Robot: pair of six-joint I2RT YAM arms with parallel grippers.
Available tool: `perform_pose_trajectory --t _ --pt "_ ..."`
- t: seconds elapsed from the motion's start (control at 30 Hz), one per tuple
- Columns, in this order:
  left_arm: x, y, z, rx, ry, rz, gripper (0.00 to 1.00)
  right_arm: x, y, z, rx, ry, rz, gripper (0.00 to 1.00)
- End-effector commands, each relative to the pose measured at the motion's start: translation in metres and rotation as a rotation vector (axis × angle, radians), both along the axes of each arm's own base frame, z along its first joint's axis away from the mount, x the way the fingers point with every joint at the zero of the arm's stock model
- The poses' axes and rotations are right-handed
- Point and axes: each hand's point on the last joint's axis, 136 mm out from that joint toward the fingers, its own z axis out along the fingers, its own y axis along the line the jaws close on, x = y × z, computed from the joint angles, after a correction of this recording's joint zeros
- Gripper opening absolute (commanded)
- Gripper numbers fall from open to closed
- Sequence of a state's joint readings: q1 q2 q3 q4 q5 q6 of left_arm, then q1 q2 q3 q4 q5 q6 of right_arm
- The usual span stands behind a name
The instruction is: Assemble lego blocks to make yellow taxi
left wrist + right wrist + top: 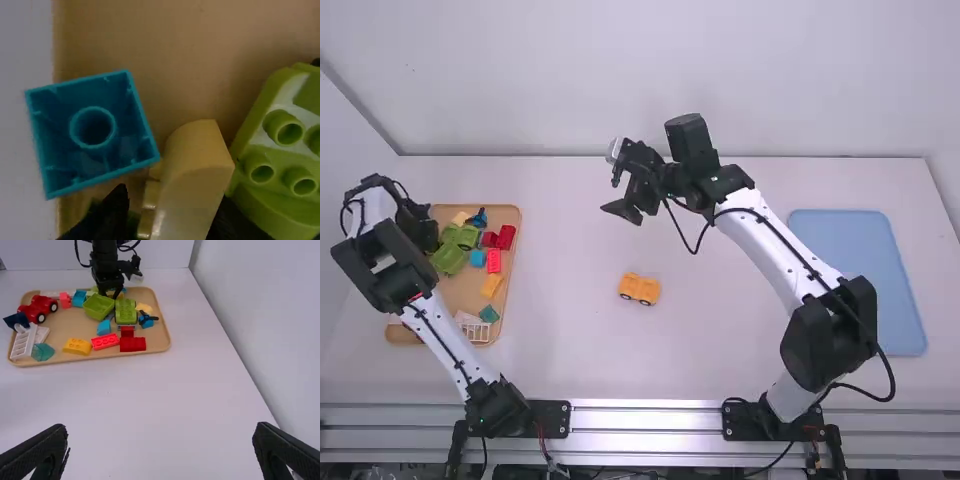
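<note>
Yellow car base for the taxi sits on its dark wheels on the white table, between the two arms in the high view. From where I'm standing, the left gripper is over the wooden tray of blocks, and the right gripper hangs farther up the table, beyond the car, clear of it. A pale blue board lies off to the right. The left wrist view has a yellow block at the left gripper, between a hollow teal block and a green studded piece; whether it's gripped, I honestly can't tell. In the right wrist view the right gripper is spread wide, grasping nothing, with the tray well beyond it
</note>
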State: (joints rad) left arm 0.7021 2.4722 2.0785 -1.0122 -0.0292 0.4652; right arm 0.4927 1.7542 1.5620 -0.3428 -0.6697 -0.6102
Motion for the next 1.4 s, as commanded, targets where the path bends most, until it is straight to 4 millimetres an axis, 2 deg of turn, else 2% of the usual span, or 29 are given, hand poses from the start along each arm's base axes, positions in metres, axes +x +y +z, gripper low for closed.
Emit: perform_pose_trajectory --t 0.0,0.27,0.43,0.5,0.63,0.73,0.8,0.83,0.9,1.0,1.13,1.17,1.2,1.27,1.3,1.33,1.37 --pt "-0.006 -0.010 -0.010 -0.039 0.020 -0.068 0.34 -0.001 -0.001 -0.002 0.000 0.009 -0.002 0.99" --pt "0.002 -0.007 -0.012 -0.030 -0.017 0.003 0.26 0.000 -0.001 -0.001 0.002 0.005 -0.002 0.98" --pt "0.004 -0.007 -0.010 -0.033 -0.030 0.066 0.13 0.000 -0.001 -0.001 0.002 0.004 -0.002 0.98" --pt "0.004 -0.005 -0.006 -0.028 -0.040 0.089 0.14 0.000 -0.001 0.000 0.003 0.001 -0.003 0.99" --pt "0.014 0.000 0.023 0.015 -0.104 0.138 0.04 0.001 -0.001 0.000 0.002 -0.005 -0.004 0.99" --pt "0.019 0.002 0.057 0.044 -0.170 0.151 0.02 0.011 -0.004 0.000 -0.006 -0.003 -0.070 0.99" --pt "0.024 -0.006 0.085 0.041 -0.239 0.133 0.02 0.019 -0.007 0.001 -0.004 0.009 -0.123 0.99" --pt "0.025 -0.007 0.089 0.043 -0.248 0.127 0.02 0.020 -0.007 0.001 -0.001 0.012 -0.132 0.99" --pt "0.033 -0.021 0.116 0.064 -0.329 0.093 0.02 0.024 -0.007 0.001 0.006 0.020 -0.157 0.99" --pt "0.037 -0.044 0.140 0.102 -0.421 0.028 0.02 0.035 -0.011 -0.001 0.034 0.053 -0.199 0.99" --pt "0.038 -0.080 0.158 0.148 -0.518 -0.040 0.02 0.052 -0.017 -0.003 0.087 0.116 -0.268 0.98" --pt "0.039 -0.108 0.164 0.144 -0.565 -0.106 0.02 0.058 -0.019 -0.003 0.125 0.161 -0.290 0.98" --pt "0.039 -0.115 0.165 0.139 -0.577 -0.129 0.02 0.058 -0.019 -0.003 0.128 0.166 -0.290 0.99" --pt "0.042 -0.176 0.171 0.078 -0.672 -0.317 0.02 0.058 -0.019 -0.003 0.181 0.227 -0.248 0.99" --pt "0.042 -0.212 0.174 0.045 -0.729 -0.428 0.02 0.056 -0.018 -0.003 0.205 0.249 -0.207 0.99" --pt "0.043 -0.216 0.174 0.043 -0.736 -0.441 0.02 0.055 -0.018 -0.003 0.206 0.251 -0.200 0.99" --pt "0.043 -0.249 0.177 0.028 -0.788 -0.530 0.02 0.053 -0.018 -0.006 0.221 0.274 -0.166 0.99"
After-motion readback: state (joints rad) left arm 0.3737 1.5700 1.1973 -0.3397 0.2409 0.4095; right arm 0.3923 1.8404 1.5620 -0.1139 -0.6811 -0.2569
